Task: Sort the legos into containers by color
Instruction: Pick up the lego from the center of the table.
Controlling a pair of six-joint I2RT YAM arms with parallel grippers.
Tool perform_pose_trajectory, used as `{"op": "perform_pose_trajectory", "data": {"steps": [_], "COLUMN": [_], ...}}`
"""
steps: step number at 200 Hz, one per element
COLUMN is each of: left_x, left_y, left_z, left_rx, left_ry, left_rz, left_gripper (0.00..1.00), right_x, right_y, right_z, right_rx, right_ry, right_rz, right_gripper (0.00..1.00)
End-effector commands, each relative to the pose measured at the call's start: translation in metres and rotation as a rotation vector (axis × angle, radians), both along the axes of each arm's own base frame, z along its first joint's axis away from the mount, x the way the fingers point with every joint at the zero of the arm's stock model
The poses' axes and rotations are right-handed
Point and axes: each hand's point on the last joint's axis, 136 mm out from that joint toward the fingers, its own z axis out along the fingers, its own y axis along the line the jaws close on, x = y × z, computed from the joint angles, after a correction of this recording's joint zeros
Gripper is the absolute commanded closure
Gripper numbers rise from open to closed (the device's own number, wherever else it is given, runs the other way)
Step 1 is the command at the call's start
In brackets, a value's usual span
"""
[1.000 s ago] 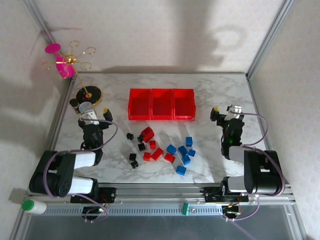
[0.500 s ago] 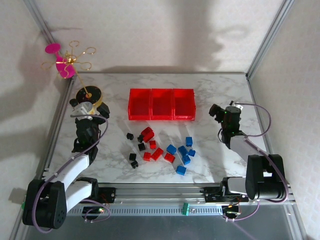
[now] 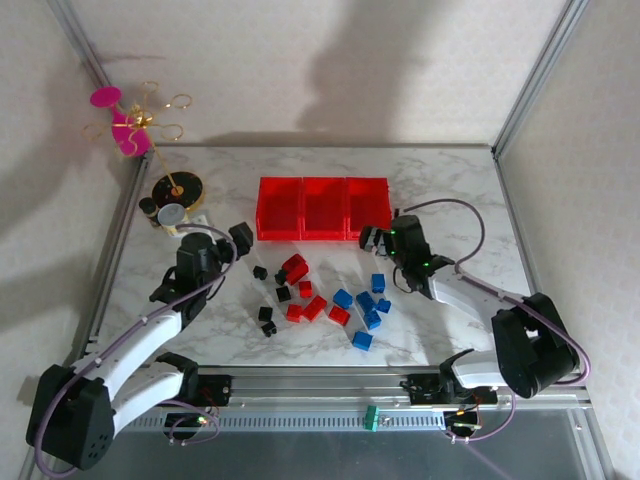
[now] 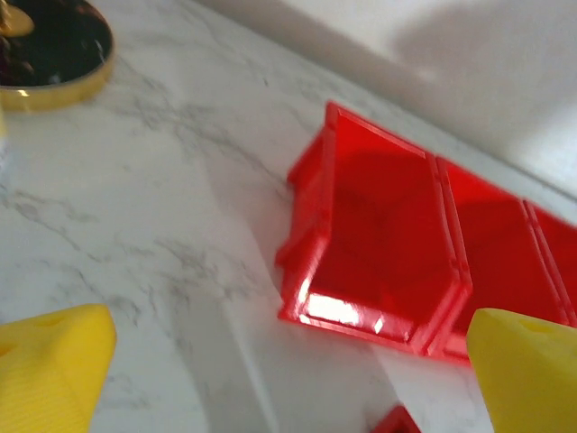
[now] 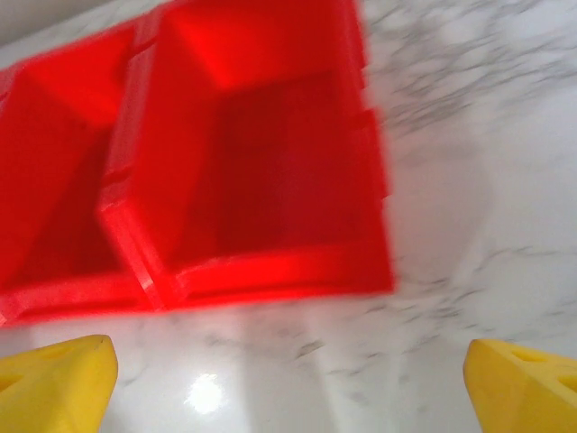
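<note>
Three joined red bins [image 3: 322, 208] stand in a row at mid-table, with nothing visible inside them. The legos lie loose in front of them: red bricks [image 3: 296, 268], blue bricks [image 3: 366, 305] and black bricks [image 3: 266, 320]. My left gripper [image 3: 224, 237] hovers left of the bins, open, nothing between its yellow fingertips [image 4: 50, 365]; it [image 4: 288, 383] faces the left bin [image 4: 379, 234], and a red brick [image 4: 397, 422] peeks in at the bottom edge. My right gripper [image 3: 380, 236] is open just in front of the right bin [image 5: 270, 171]; it [image 5: 288, 388] hangs over bare marble.
A round black-and-gold disc stand [image 3: 176, 188] with a gold wire tree and pink discs sits at the back left, also seen as the disc [image 4: 45, 45] from the left wrist. Metal frame posts border the marble table [image 3: 450, 190]. Open marble lies right of the bins.
Both arms have swung inward. The left gripper moved right, away from the disc stand towards the bins. The right gripper moved left from the table's right side to the right bin's front.
</note>
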Motion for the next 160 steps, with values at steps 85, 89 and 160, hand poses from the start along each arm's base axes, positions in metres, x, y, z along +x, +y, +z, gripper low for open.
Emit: {"op": "perform_pose_trajectory", "data": {"steps": [85, 89, 160], "left_x": [-0.027, -0.027, -0.018], "left_y": [-0.047, -0.048, -0.056], "left_z": [-0.073, -0.076, -0.113], "left_rx": [0.162, 0.17, 0.261], "left_ry": [0.392, 0.403, 0.498], "left_rz": [-0.169, -0.172, -0.205], "left_gripper": [0.07, 0.07, 0.22], "right_x": [-0.082, -0.084, -0.091], "right_y": [0.128, 0.131, 0.143], "right_z": [0.013, 0.013, 0.012], "right_rx": [0.034, 0.039, 0.031], "right_ry": [0.057, 0.058, 0.063], "right_rz": [0.295, 0.303, 0.318], "right_gripper": [0.01, 0.01, 0.01]}}
